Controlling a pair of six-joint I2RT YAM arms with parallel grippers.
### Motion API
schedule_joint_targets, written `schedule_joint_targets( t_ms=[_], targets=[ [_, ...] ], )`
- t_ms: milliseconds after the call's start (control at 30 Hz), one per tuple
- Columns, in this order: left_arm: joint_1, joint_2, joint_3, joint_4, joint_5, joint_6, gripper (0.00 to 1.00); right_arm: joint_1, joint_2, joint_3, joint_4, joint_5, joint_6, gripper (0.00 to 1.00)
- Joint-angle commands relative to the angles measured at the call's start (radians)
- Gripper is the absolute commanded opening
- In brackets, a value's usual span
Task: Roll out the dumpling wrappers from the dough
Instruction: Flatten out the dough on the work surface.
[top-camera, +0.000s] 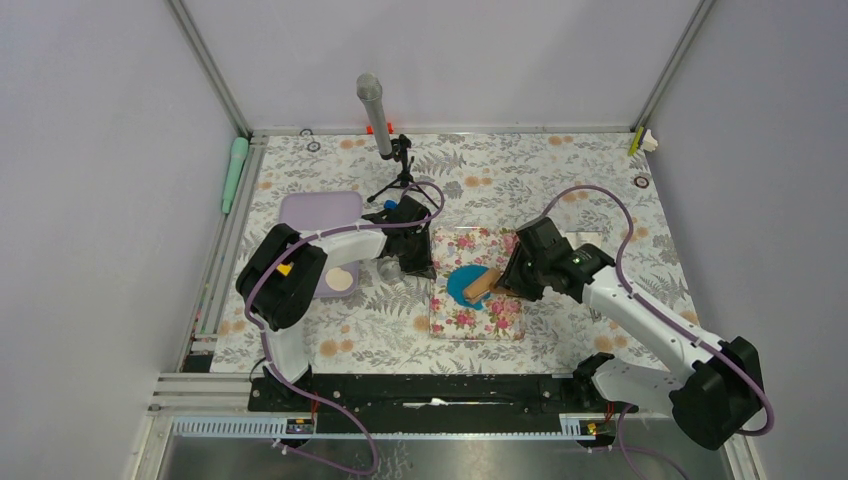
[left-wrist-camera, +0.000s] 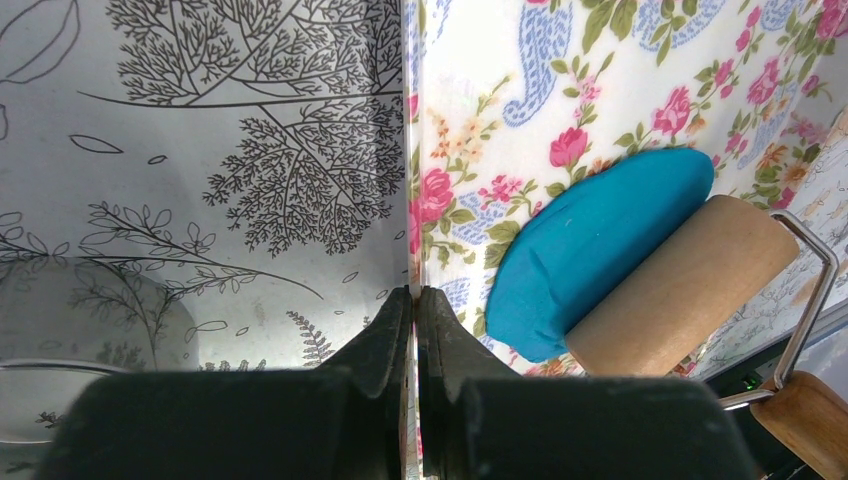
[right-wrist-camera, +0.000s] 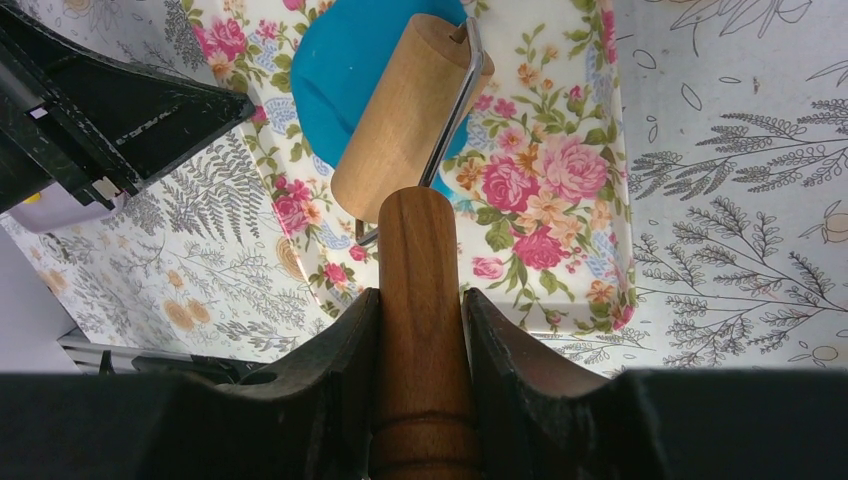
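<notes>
The right claw (right-wrist-camera: 420, 300) clamps the handle of the wooden roller (right-wrist-camera: 400, 120), whose drum rests on one edge of the dough (left-wrist-camera: 590, 250). The dough is a flattened, rounded blue patch lying mid-way along the floral mat (right-wrist-camera: 560, 190) on the counter (top-camera: 600, 170). The left claw (left-wrist-camera: 415, 300) is pinched tight on the mat's left edge.

One camera looks down from above; both wrist cameras closely share the dough (left-wrist-camera: 590, 250).
</notes>
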Motion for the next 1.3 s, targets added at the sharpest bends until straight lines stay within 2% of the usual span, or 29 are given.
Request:
schedule_joint_targets(
  t_ms=[0, 367, 533, 733, 867, 967, 1033, 1200, 1267],
  targets=[
    [0.024, -0.029, 0.031, -0.035, -0.064, 0.034, 0.00, -0.035, 0.011, -0.065, -0.365, 0.184, -0.040, 0.00],
    [0.027, -0.028, 0.033, -0.036, -0.063, 0.036, 0.00, -0.041, -0.022, -0.064, -0.421, 0.183, -0.046, 0.00],
    [0.030, -0.017, 0.034, -0.018, -0.020, 0.027, 0.00, -0.040, -0.023, -0.006, -0.437, 0.161, -0.057, 0.00],
    [0.030, -0.018, 0.036, -0.013, -0.016, 0.027, 0.00, -0.042, -0.008, 0.230, -0.475, 0.152, -0.069, 0.00],
    [0.028, -0.020, 0.043, -0.015, -0.013, 0.027, 0.00, -0.046, 0.042, 0.460, -0.503, 0.214, -0.086, 0.00],
    [0.028, -0.027, 0.037, -0.010, -0.012, 0.026, 0.00, -0.055, 0.071, 0.566, -0.494, 0.297, -0.100, 0.00],
    [0.028, -0.032, 0.023, 0.024, 0.013, 0.020, 0.00, -0.086, 0.095, 0.581, -0.466, 0.341, -0.126, 0.00],
    [0.028, -0.030, 0.029, 0.027, 0.048, 0.013, 0.00, -0.242, 0.132, 0.540, -0.345, 0.307, -0.224, 0.00],
    [0.028, -0.049, 0.018, 0.027, 0.035, 0.013, 0.07, -0.303, 0.125, 0.523, -0.295, 0.297, -0.239, 0.00]
  ],
)
